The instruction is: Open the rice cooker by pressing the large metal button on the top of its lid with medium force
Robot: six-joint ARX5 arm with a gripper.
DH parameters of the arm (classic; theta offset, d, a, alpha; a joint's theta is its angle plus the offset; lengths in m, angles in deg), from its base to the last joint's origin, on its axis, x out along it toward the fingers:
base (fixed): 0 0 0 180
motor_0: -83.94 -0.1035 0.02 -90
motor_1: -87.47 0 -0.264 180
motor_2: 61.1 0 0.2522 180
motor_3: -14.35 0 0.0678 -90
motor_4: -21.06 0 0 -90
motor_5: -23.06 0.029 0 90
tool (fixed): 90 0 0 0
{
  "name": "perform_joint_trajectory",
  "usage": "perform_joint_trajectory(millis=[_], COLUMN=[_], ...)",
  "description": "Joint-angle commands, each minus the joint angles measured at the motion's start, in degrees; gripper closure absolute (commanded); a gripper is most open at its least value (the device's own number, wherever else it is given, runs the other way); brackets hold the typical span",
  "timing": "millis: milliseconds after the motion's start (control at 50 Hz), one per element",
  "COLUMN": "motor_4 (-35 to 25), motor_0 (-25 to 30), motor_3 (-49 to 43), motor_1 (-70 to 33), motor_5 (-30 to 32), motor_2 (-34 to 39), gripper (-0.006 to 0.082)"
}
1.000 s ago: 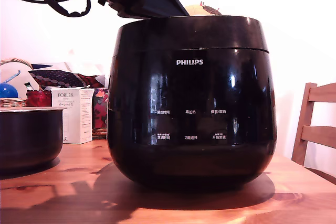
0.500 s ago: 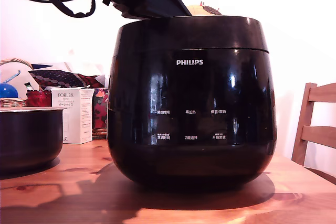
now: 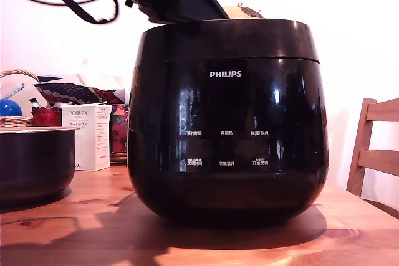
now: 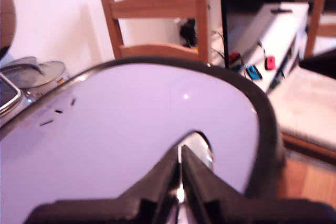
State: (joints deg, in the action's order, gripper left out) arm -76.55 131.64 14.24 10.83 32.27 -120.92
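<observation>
While the lid (image 3: 227, 38) sat closed on the rice cooker (image 3: 227, 123), the hand (image 4: 180, 167), fingers together, touched its metal button (image 4: 201, 148).

The exterior view sits low at desk (image 3: 75, 241) height, close, facing the glossy black rounded rice cooker (image 3: 227, 123) front-on. The wrist view looks down along the black pincer (image 4: 180, 182) across the shared shiny lid (image 4: 131, 140).

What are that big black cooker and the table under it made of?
The rice cooker looks like glossy black plastic: it mirrors window light in sharp streaks, though coated metal can't be ruled out. The table appears to be varnished wood, with reddish-brown grain, knots and a soft sheen.
</observation>
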Motion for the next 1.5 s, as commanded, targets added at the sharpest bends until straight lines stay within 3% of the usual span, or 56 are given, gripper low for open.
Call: perform_joint_trajectory(millis=[0, 340, 880, 1160, 1480], motor_4=[0.5, 0.7, 7.5, 9.6, 9.7], motor_0=[-0.3, -0.3, -2.1, -7.5, -17.6], motor_3=[-1.6, 6.3, 0.1, -3.8, -9.3], motor_1=[-3.9, 1.8, 11.5, 17.0, 23.6], motor_5=[-2.4, -7.9, -7.7, -4.6, -4.0], motor_2=[5.2, 5.1, 5.1, 5.1, 5.1], gripper=[0.0791, 0.0791, 0.0791, 0.0791, 0.0791])
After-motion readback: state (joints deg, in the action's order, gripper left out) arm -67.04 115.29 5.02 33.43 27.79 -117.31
